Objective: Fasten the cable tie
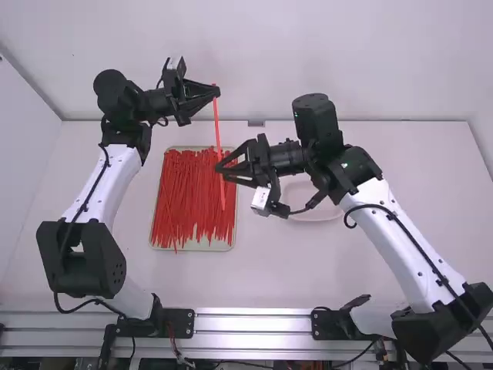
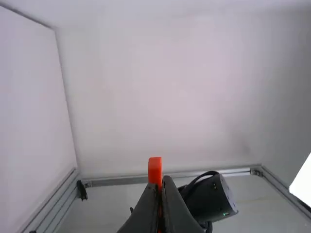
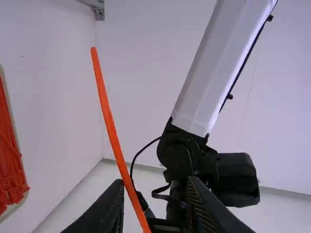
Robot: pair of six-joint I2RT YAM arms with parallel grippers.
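A single red cable tie hangs upright above the table. My left gripper is shut on its head end, and the orange-red head sticks out past the closed fingertips of my left gripper. Lower on the strap, my right gripper stands open around it. In the right wrist view the strap runs between the spread fingers of my right gripper, close to one finger. The tie's tail ends over the pile.
A pile of red cable ties lies on a tan board left of the table's middle, and its edge shows in the right wrist view. The left arm's white link stands well off to one side of the strap. Bare table lies to the right.
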